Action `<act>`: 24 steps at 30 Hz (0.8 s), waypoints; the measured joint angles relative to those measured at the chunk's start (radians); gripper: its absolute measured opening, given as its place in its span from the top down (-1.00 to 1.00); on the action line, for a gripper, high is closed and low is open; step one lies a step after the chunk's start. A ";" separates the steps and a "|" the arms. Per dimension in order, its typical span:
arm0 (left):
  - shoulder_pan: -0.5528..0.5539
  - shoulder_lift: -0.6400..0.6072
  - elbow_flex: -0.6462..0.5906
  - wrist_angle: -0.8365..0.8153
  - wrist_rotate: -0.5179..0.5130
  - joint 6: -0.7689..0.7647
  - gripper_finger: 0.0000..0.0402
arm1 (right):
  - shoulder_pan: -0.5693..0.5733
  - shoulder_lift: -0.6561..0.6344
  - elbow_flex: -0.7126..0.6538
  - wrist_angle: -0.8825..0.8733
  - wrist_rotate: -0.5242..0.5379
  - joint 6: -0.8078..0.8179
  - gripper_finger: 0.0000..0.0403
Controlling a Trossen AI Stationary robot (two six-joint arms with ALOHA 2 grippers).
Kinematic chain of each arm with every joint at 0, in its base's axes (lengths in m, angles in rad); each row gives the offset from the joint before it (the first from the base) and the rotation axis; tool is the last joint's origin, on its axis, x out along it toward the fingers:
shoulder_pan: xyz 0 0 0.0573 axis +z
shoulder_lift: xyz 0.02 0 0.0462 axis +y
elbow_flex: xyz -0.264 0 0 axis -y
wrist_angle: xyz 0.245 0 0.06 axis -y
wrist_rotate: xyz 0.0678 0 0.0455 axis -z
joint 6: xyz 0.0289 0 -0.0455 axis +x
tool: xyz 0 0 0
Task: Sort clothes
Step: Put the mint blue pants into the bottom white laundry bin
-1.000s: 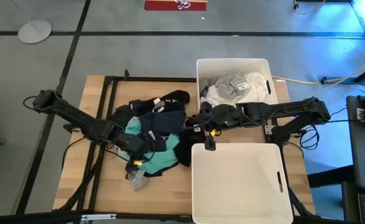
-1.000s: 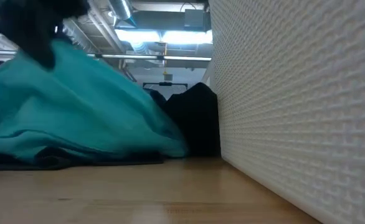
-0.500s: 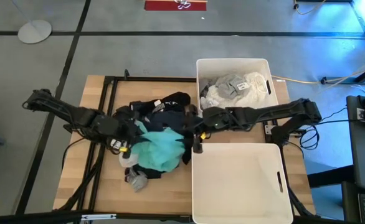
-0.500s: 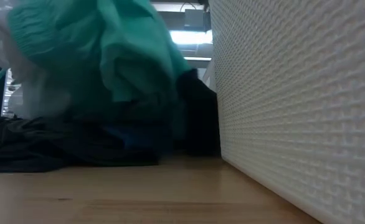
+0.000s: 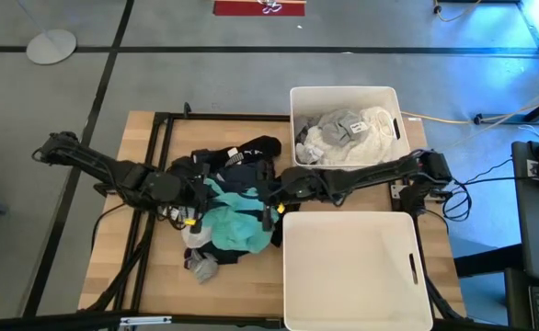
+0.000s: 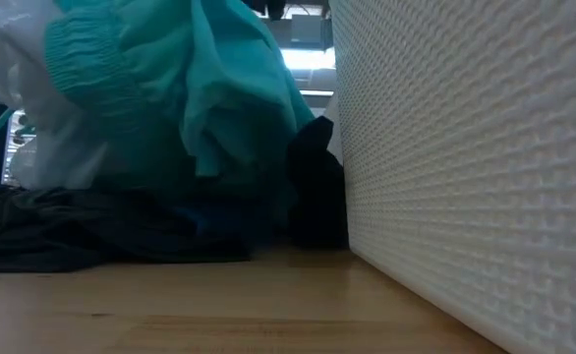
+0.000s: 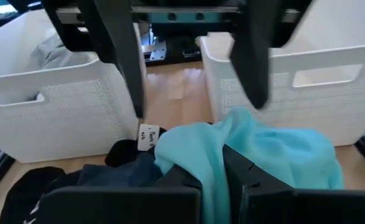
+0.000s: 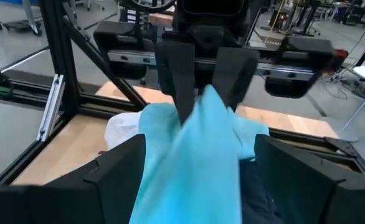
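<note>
Pinching the soft teal fabric garment (image 5: 235,223) shut, the left pincer (image 5: 194,204) faces the right pincer (image 5: 269,213), spread wide across it.

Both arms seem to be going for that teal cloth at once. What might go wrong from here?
The left gripper is shut on the teal garment while the open right gripper reaches in from the other side. They sit close together, so they might bump. The teal garment also overlaps the dark clothes, so lifting it may drag one along. The near bin sits right beside the pile, and a swing could knock its wall.
</note>
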 joint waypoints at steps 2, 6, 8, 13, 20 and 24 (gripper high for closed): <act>0.009 0.015 0.000 0.016 -0.002 0.004 0.94 | 0.000 0.019 0.000 0.034 0.000 0.020 -0.49; 0.012 0.038 0.000 0.078 -0.002 0.035 0.94 | -0.002 0.061 0.000 0.055 0.025 0.046 -0.49; 0.011 0.040 0.000 0.117 -0.002 0.056 0.94 | -0.002 0.077 0.000 0.040 0.054 0.047 -0.49; 0.009 0.036 0.000 0.140 -0.002 0.091 0.94 | -0.001 0.086 0.000 0.040 0.056 0.043 -0.39; 0.010 0.037 0.000 0.167 -0.002 0.106 0.93 | 0.000 0.086 0.001 0.048 0.057 -0.016 0.43; 0.018 0.030 0.000 0.191 -0.003 0.136 0.82 | 0.000 0.075 0.002 0.039 0.102 -0.037 0.92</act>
